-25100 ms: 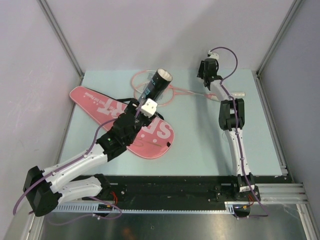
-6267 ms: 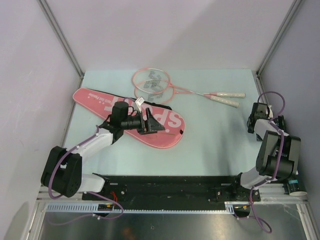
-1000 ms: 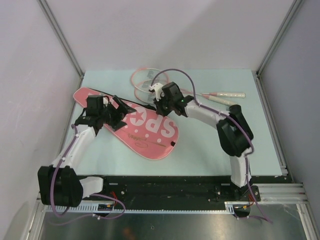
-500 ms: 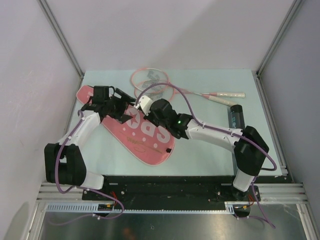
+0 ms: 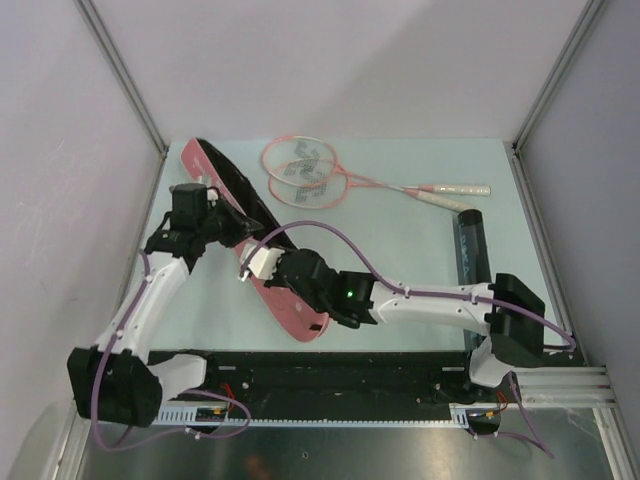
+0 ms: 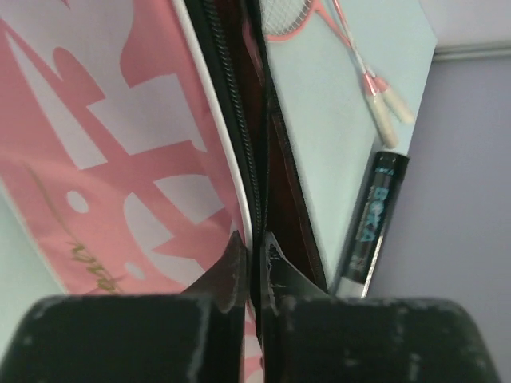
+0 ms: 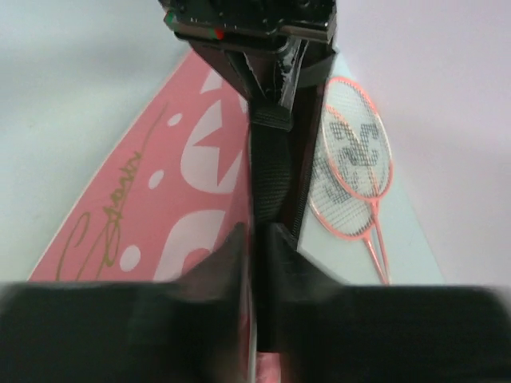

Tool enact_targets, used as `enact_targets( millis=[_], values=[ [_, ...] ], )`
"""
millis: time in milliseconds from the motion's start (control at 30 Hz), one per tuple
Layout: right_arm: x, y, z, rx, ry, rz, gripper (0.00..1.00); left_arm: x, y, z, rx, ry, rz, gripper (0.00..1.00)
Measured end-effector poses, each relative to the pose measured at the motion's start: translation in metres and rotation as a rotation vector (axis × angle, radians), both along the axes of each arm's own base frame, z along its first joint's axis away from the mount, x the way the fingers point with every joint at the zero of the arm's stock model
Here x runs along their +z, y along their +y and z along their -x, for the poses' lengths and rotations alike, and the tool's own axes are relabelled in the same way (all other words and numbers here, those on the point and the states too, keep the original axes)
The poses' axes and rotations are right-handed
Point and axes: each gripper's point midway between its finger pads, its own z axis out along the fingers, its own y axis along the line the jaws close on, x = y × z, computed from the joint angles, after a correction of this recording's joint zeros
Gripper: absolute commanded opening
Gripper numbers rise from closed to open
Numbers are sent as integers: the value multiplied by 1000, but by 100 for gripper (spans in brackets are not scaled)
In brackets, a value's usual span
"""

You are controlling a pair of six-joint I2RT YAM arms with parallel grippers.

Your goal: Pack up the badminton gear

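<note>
The pink bag [image 5: 300, 308] with white lettering stands up on its long edge, running from the far left toward the near middle. My left gripper [image 5: 238, 228] is shut on its black zipper edge [image 6: 239, 144], with the fingertips pinched together on it [image 6: 257, 249]. My right gripper [image 5: 252, 265] clamps the same black edge lower down, its fingers close on either side [image 7: 257, 235]. Two pink-framed rackets [image 5: 305, 170] lie crossed on the table behind the bag [image 7: 355, 171]. The dark tube [image 5: 468, 245] lies at the right [image 6: 371, 219]. No shuttlecocks are in view.
The pale green table [image 5: 400, 250] is boxed in by grey walls and metal posts on the left, back and right. The rackets' white handles [image 5: 465, 192] point right, just beyond the tube's far end. My right arm stretches low across the near table.
The bag has gone from lying flat to standing on its edge. My left gripper closed on its zipper edge. My right arm swung toward the near side along the bag.
</note>
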Motion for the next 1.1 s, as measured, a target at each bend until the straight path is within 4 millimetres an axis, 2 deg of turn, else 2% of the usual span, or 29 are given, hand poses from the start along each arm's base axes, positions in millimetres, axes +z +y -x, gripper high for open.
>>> enact_targets(
  millis=[67, 167, 233, 267, 333, 400, 500, 567, 700, 800, 833, 900, 933, 1067, 1100],
  values=[
    [6, 1, 8, 8, 36, -48, 84, 11, 2, 5, -38, -73, -37, 0],
    [8, -2, 28, 74, 189, -111, 91, 22, 3, 15, -84, -177, -73, 0],
    [18, -11, 38, 97, 333, -190, 91, 22, 5, 24, -103, -219, -90, 0],
    [29, -19, 39, 97, 442, -274, 90, 20, 5, 29, -113, -250, -98, 0],
    [55, -37, 28, 65, 583, -429, 87, 16, 4, 40, -133, -282, -99, 0],
    [79, -52, 8, 7, 674, -579, 81, 10, 3, 49, -150, -299, -96, 0],
    [89, -50, -6, -26, 768, -693, 72, 3, 2, 57, -167, -317, -89, 0],
    [81, -33, -11, -23, 838, -723, 68, 0, 1, 61, -172, -331, -85, 0],
    [30, 7, -20, -44, 977, -660, 67, -1, 0, 68, -186, -356, -78, 0],
    [-7, 23, -22, -89, 1029, -575, 58, 2, -1, 70, -196, -370, -77, 0],
    [-15, 27, -19, -94, 1035, -548, 52, 2, -2, 70, -197, -372, -77, 0],
    [-21, 34, -15, -98, 1029, -514, 48, 1, -1, 69, -200, -375, -82, 0],
    [-21, 36, -15, -96, 1016, -503, 44, 0, -1, 69, -201, -375, -83, 0],
    [-12, 47, -14, -100, 927, -461, 40, -1, -1, 69, -204, -384, -89, 0],
    [-11, 50, -15, -102, 907, -451, 36, -1, -1, 69, -203, -385, -92, 0]
  ],
)
